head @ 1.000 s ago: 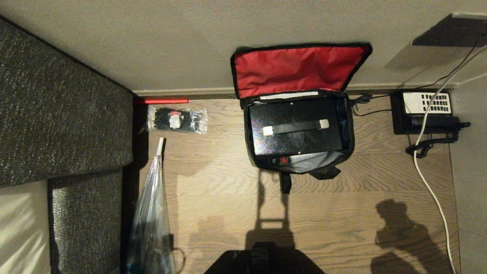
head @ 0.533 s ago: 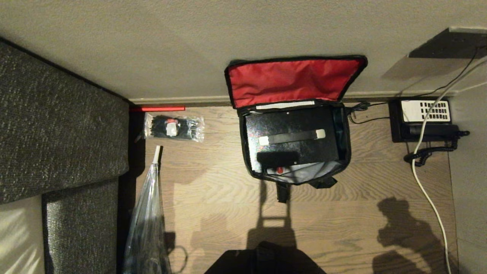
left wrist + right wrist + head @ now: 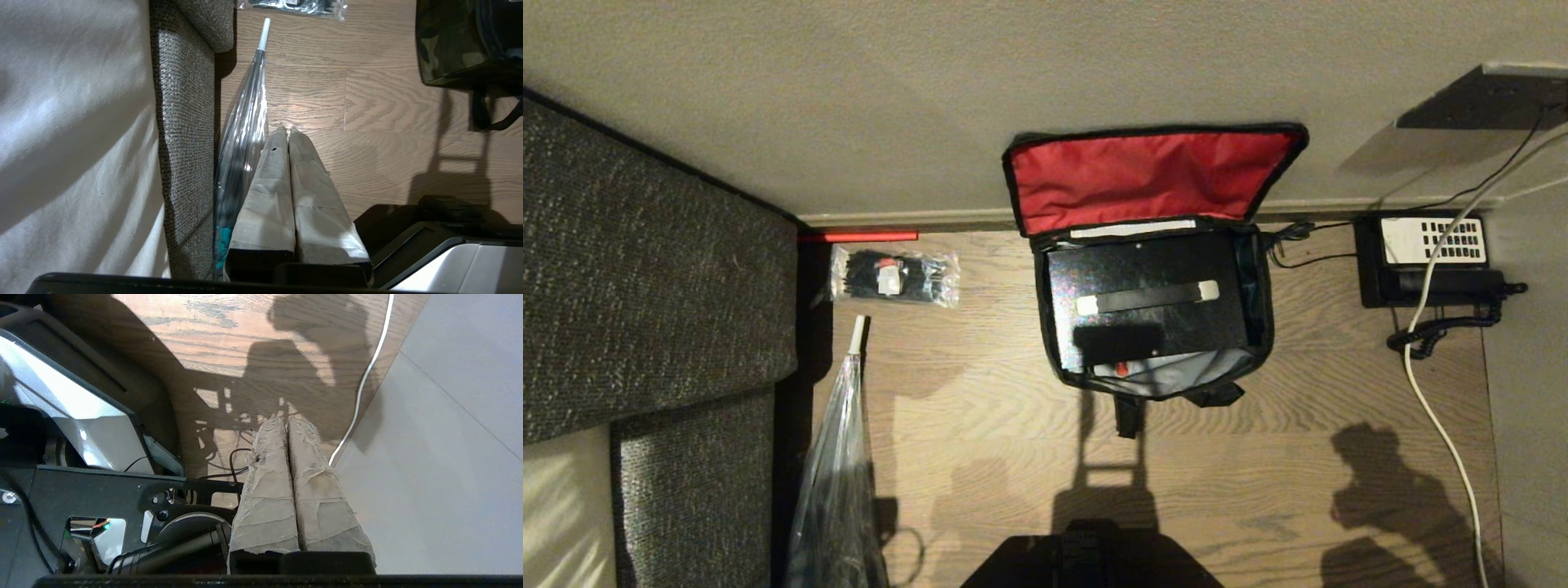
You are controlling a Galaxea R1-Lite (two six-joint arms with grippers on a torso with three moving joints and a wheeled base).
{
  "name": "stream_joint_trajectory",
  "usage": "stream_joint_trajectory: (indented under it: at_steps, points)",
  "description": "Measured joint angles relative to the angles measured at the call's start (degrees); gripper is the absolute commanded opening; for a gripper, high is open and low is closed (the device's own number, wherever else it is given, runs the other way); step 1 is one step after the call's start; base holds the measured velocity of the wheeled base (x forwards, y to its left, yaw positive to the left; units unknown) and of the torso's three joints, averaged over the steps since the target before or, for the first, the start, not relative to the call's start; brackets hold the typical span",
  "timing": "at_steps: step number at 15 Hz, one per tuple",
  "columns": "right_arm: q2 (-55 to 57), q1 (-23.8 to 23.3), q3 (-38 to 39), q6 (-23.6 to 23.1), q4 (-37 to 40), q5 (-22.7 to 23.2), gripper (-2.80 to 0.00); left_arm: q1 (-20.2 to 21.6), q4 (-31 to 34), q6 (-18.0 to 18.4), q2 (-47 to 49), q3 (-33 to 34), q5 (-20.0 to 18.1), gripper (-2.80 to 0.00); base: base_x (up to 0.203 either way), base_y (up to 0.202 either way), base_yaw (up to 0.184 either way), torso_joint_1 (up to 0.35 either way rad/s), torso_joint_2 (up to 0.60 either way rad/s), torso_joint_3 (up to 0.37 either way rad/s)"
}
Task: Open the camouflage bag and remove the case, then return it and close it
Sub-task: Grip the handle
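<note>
The bag (image 3: 1147,261) sits on the floor (image 3: 1013,425) against the wall (image 3: 931,98), its lid (image 3: 1152,175) leaning back on the wall. The case (image 3: 1147,298) lies inside it. The phone (image 3: 1429,257) lies to its right, the packet (image 3: 894,276) to its left, beside the sofa (image 3: 654,278).

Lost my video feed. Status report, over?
Left gripper and right gripper shut, empty, away from camouflage bag. Bag open; case inside. Nothing obstructing.

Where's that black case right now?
In the head view the case sits inside the open camouflage bag on the wooden floor, against the far wall, below the bag's raised red lid, with the desk phone to its right.
</note>
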Motion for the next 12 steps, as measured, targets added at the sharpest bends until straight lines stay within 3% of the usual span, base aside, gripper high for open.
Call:
stream_joint_trajectory:
  at_steps: [12]
  points:
    - [0.08,-0.07,0.77,-2.28,-3.26,0.03,-2.8,-0.1,0.03,0.18,0.0,0.0,0.0,-2.8,0.0,0.005,-0.001,0.0,0.0,0.0]
